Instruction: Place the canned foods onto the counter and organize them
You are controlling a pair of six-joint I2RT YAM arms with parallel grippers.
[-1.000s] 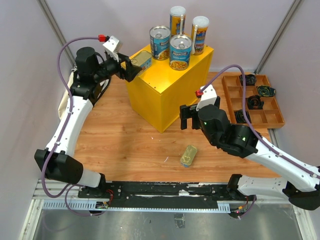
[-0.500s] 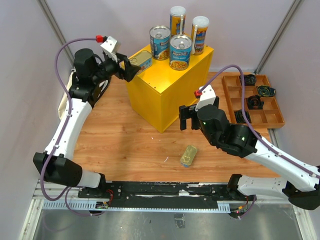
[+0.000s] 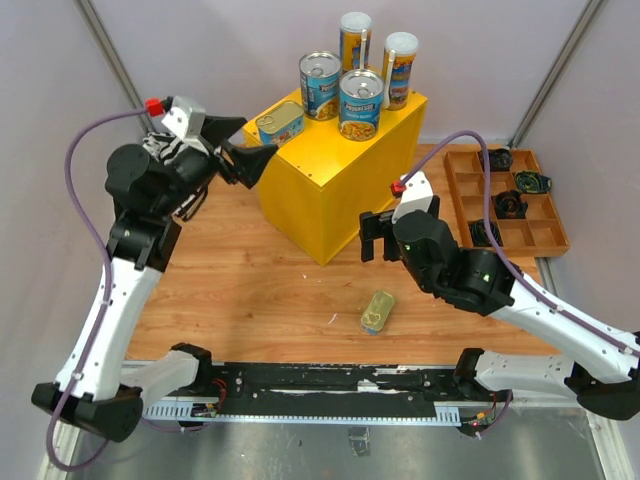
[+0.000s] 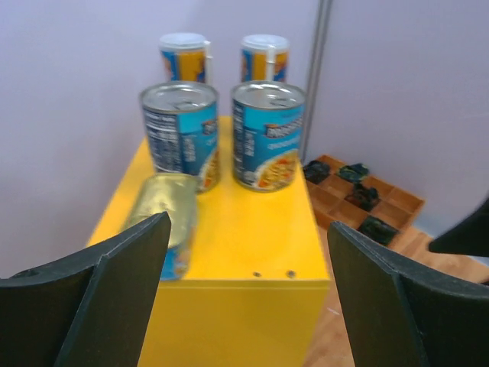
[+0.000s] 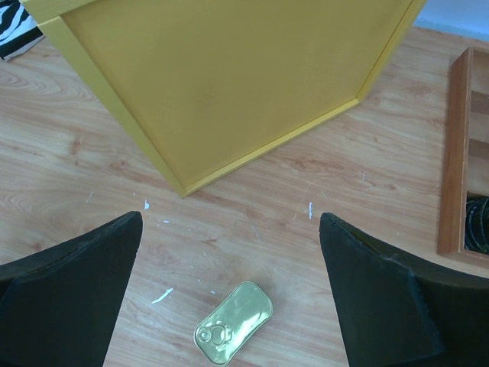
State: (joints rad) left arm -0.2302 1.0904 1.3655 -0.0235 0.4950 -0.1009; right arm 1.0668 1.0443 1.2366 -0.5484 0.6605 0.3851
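Observation:
The yellow counter (image 3: 330, 195) carries two tall white-lidded cans (image 3: 355, 40) (image 3: 399, 68), two wide blue-labelled cans (image 3: 320, 85) (image 3: 360, 103) and a flat golden tin (image 3: 279, 122) at its left corner. My left gripper (image 3: 252, 143) is open and empty, just left of that tin and not touching it. The left wrist view looks between its fingers at the counter (image 4: 252, 229), the tin (image 4: 164, 210) and the blue cans (image 4: 267, 134). A second flat golden tin (image 3: 377, 311) lies on the wooden table. My right gripper (image 3: 375, 238) hangs wide open above it, the tin (image 5: 233, 323) low between the fingers.
A brown compartmented tray (image 3: 520, 250) with small black gadgets sits at the right, also visible as a tray (image 5: 451, 153) edge in the right wrist view. Purple walls close the back and sides. A black rail runs along the near edge.
My left gripper has drawn back to the left, off the flat tin, which stays on the counter's corner. The left arm's elbow swung outward. The right arm has barely moved.

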